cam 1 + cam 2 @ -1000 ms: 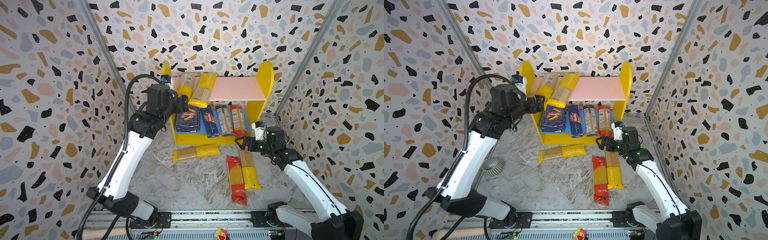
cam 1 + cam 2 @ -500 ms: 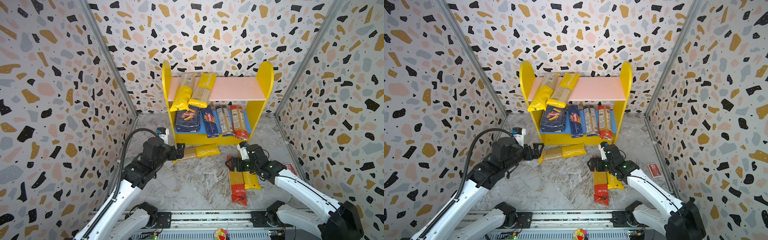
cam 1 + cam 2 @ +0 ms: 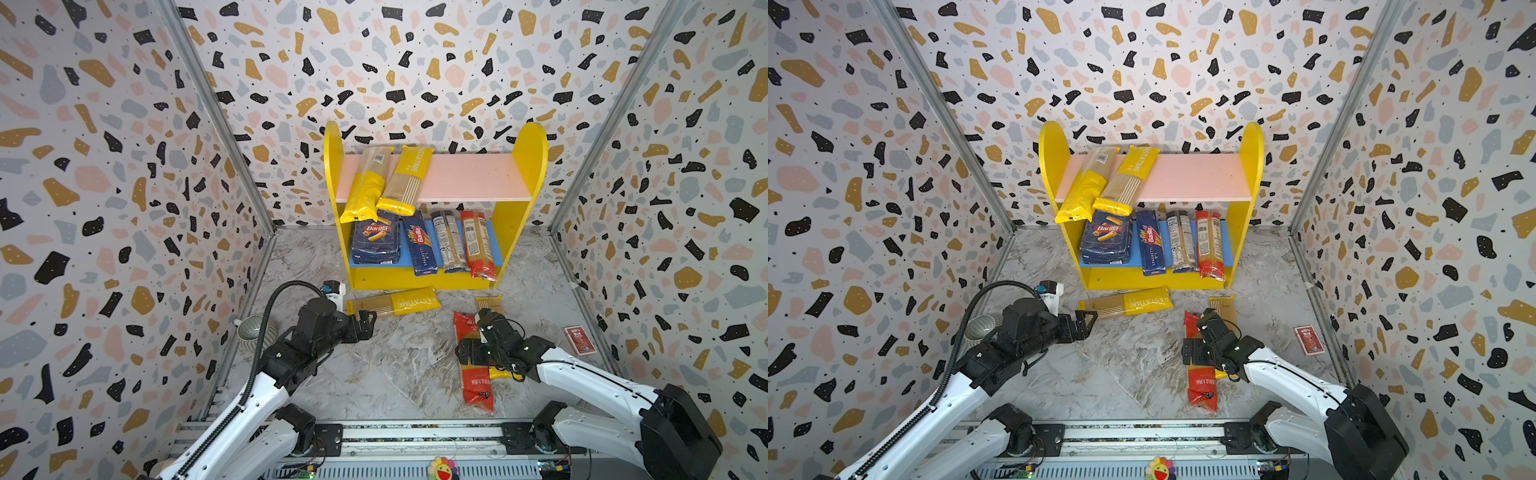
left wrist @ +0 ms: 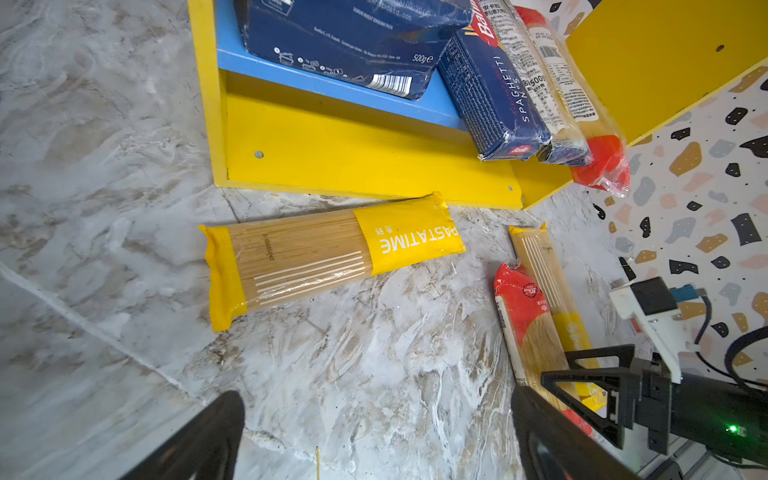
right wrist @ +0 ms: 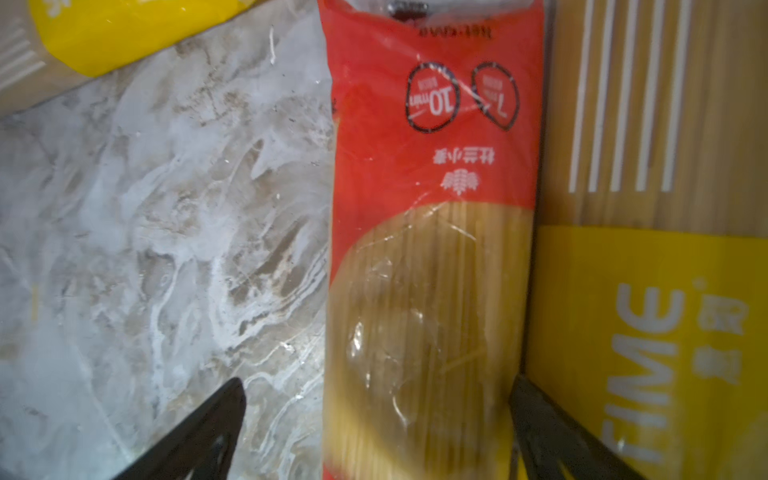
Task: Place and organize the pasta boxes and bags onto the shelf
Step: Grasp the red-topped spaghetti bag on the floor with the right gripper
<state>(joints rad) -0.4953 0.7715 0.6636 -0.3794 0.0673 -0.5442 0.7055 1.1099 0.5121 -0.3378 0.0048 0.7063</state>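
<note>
The shelf (image 3: 530,149) stands at the back. Two yellow bags (image 3: 365,187) overhang its pink board. On the blue board lie the wide pasta box (image 3: 376,239), the narrow one (image 3: 420,245), a clear bag (image 3: 449,245) and a red bag (image 3: 478,245). A yellow PASTATIME bag (image 3: 395,305) (image 4: 328,257) lies on the floor in front. My left gripper (image 3: 368,322) (image 4: 374,415) hovers open and empty at its left end. My right gripper (image 3: 467,353) (image 5: 374,407) stands open astride a red floor bag (image 5: 432,249) (image 3: 476,386), beside another yellow bag (image 5: 648,291).
A ribbed grey cup (image 3: 255,332) sits by the left wall behind my left arm. A small red card pack (image 3: 579,340) lies near the right wall. Terrazzo walls close in three sides, and a metal rail (image 3: 415,432) runs along the front.
My left arm dropped from the upper board to above the floor by the yellow bag, its jaws opening fully. My right gripper moved from the shelf's right foot down over the red bag.
</note>
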